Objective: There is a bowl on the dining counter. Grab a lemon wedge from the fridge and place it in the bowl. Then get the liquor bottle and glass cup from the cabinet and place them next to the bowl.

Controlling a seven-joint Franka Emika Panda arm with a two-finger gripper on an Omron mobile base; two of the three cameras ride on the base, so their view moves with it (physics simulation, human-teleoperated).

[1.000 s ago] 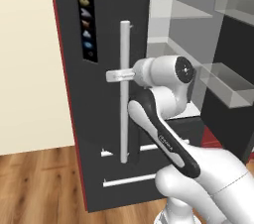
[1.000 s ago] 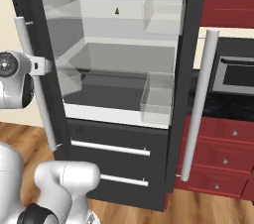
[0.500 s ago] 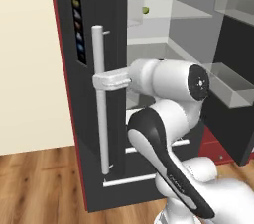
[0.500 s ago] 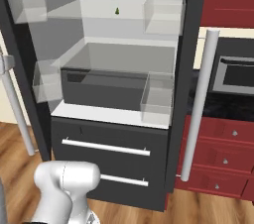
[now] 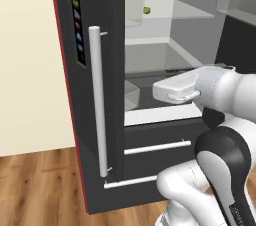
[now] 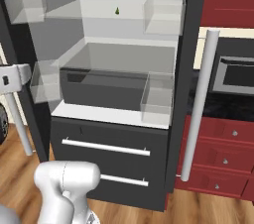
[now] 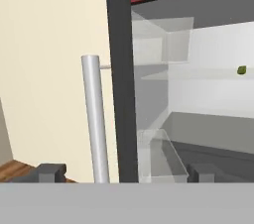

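Observation:
The fridge (image 6: 124,134) stands with both doors swung open. On its upper glass shelf lies the tiny yellow-green lemon wedge (image 5: 147,10) (image 6: 117,11) (image 7: 241,70). My gripper (image 7: 127,172) is open, its two dark fingertips (image 7: 49,171) far apart and nothing between them. It points at the left door's edge, to the right of the silver handle (image 5: 97,100) (image 7: 94,119) and not touching. In the left base view the hand (image 5: 172,89) hovers in front of the fridge's lower shelf. The bowl, dining counter, liquor bottle and glass cup are out of view.
Clear bins (image 6: 158,98) hang on the doors and inside. Two lower fridge drawers with silver bars (image 6: 105,147) sit below the shelves. The right door's handle (image 6: 198,104) juts out before red drawers (image 6: 223,139) and a black oven (image 6: 233,74). Wood floor lies below.
The jaws have opened and let go of the left door's handle. That door has swung wider open, and the hand has drawn back to the right, away from the handle.

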